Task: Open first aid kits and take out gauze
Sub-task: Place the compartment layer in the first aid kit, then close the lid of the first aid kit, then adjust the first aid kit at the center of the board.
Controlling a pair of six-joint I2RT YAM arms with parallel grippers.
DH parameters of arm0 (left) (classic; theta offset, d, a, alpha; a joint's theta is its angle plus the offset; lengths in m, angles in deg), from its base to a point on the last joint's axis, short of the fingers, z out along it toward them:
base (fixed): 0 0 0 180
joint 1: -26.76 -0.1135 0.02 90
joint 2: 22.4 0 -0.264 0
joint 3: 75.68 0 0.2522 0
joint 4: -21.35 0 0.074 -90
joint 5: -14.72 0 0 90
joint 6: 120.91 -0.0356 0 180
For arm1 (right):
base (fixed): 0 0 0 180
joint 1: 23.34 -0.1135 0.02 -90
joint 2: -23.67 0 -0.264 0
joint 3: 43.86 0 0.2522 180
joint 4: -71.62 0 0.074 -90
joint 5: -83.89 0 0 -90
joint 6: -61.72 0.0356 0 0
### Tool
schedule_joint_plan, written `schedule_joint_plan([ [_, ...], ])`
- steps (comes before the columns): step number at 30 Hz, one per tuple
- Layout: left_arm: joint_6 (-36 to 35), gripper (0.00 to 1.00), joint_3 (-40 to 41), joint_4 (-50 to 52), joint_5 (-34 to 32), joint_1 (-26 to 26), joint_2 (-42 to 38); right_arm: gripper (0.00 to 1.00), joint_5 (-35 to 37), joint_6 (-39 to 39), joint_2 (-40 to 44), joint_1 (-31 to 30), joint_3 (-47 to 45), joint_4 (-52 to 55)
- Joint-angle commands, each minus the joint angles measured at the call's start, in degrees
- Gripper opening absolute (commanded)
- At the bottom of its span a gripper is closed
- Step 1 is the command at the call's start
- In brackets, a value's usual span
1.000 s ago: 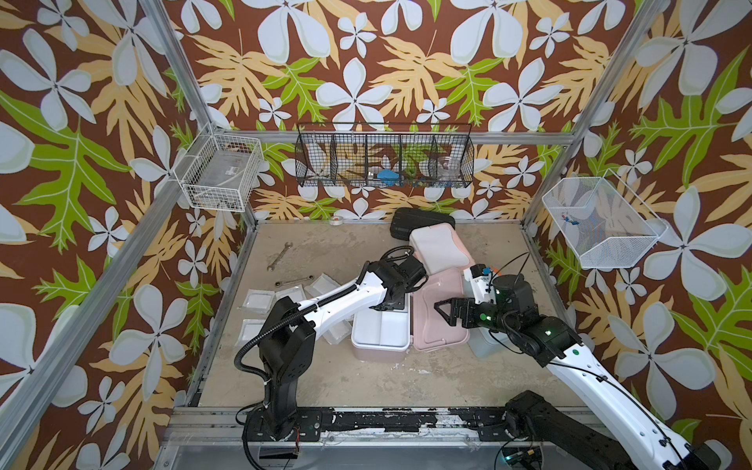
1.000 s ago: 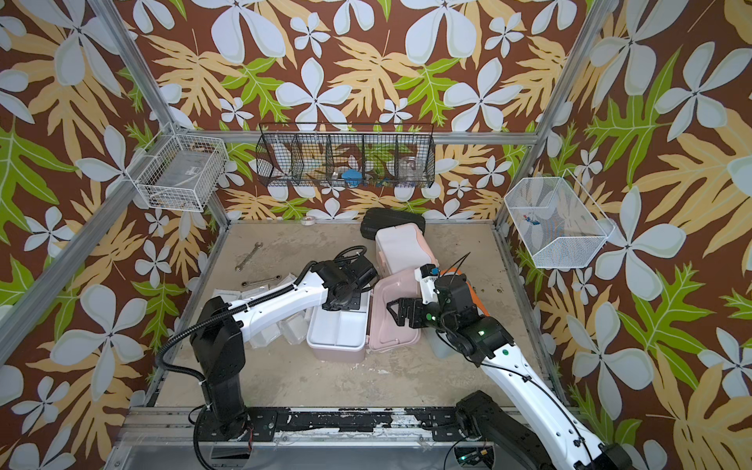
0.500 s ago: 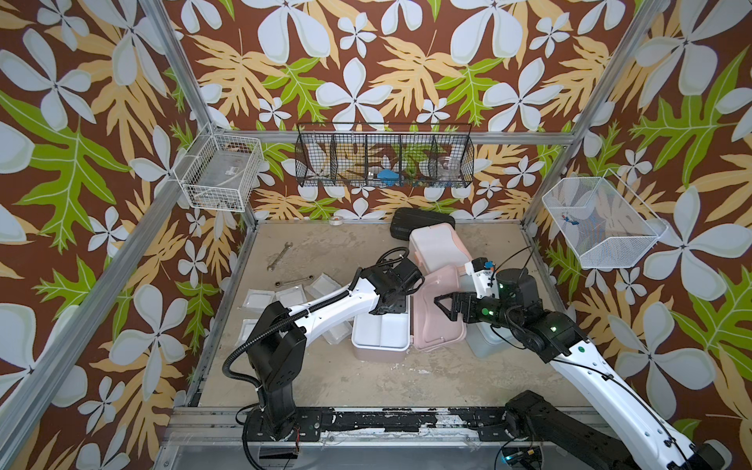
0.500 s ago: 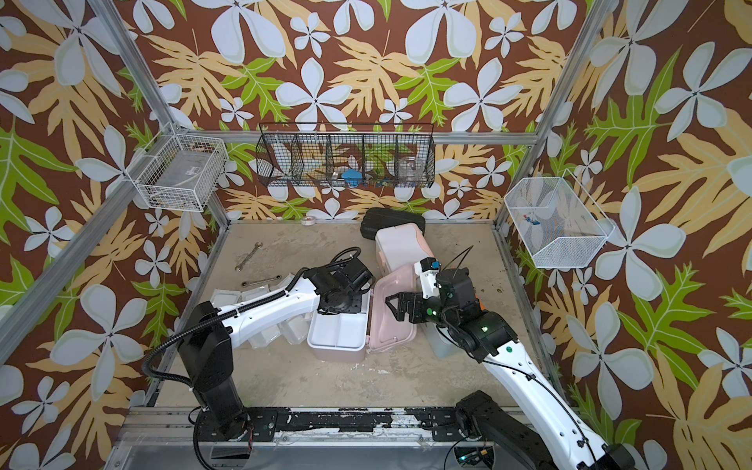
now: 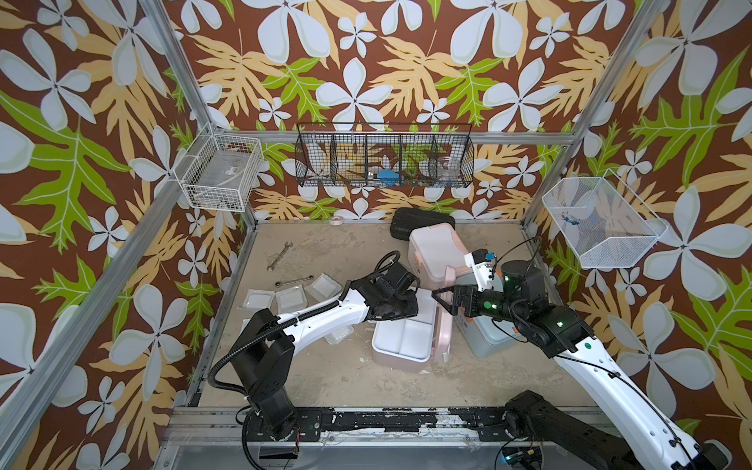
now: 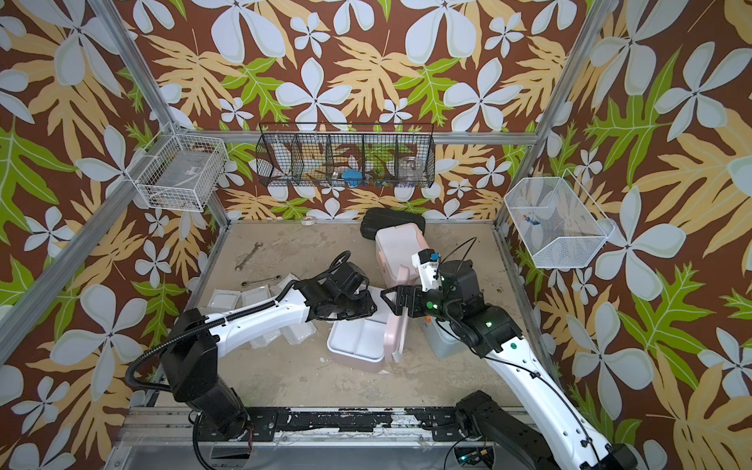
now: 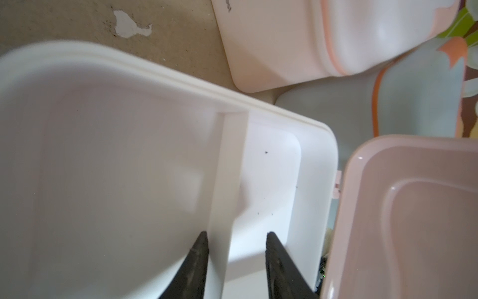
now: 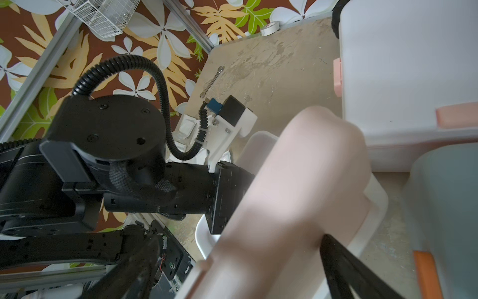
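"Where was the left gripper (image 7: 236, 239)?"

"Over the open pink kit (image 5: 396, 364), its fingers parted astride the white tray's divider (image 7: 227, 168), pinching nothing."

"And the right gripper (image 5: 441, 303)?"

"Spread wide at the raised pink lid (image 5: 442, 337). The white-and-peach kit (image 5: 433, 244) and the light blue kit (image 5: 486, 339) crowded close behind. Gauze packets (image 5: 289, 299) lay on the counter (image 5: 325, 378) beyond the left arm, near two wrenches (image 5: 279, 256)."
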Motion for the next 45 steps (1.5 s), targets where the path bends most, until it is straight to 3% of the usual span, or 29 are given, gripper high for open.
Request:
schedule_joint_plan([
  [1,1.1,0.42,0.2,-2.2,1.1,-0.4,-2.8,0.98,-4.5,0.8,-0.5,-0.1,0.8,-2.0],
  [5,0.0,0.52,2.0,-0.2,-1.2,-2.1,-7.3,1.00,-5.7,1.1,-0.7,0.0,1.8,-2.4],
  [14,-4.2,0.62,5.6,8.2,-7.6,-8.6,-20.0,1.00,-8.2,4.5,-2.3,-2.7,-0.1,-7.5],
  [18,-6.2,0.64,5.7,10.7,-8.1,-11.8,-24.0,1.00,-5.9,4.8,-5.7,-7.5,0.4,-8.2],
  [22,-7.7,0.67,6.5,11.4,-7.8,-13.9,-26.2,1.00,-1.0,3.8,-7.9,-7.8,1.9,-3.6],
  [27,-9.1,0.73,7.4,11.6,-6.9,-14.0,-27.2,1.00,11.9,1.0,-6.2,-7.8,3.0,3.9],
  [30,-9.5,0.78,8.1,11.3,-6.4,-14.0,-27.7,1.00,14.8,1.0,-5.4,-7.8,0.9,5.0],
  [35,-10.3,0.83,8.5,10.5,-5.3,-14.0,-28.7,1.00,14.6,2.1,-4.4,-7.8,-4.0,3.7],
  [39,-10.9,0.84,10.4,10.0,-3.1,-14.0,-28.5,1.00,9.3,3.7,-4.9,-7.8,-9.0,-0.8],
  [45,-8.5,0.84,17.5,7.5,0.1,-10.4,-31.0,0.91,8.2,1.5,-9.2,-7.8,-9.2,-2.6],
])
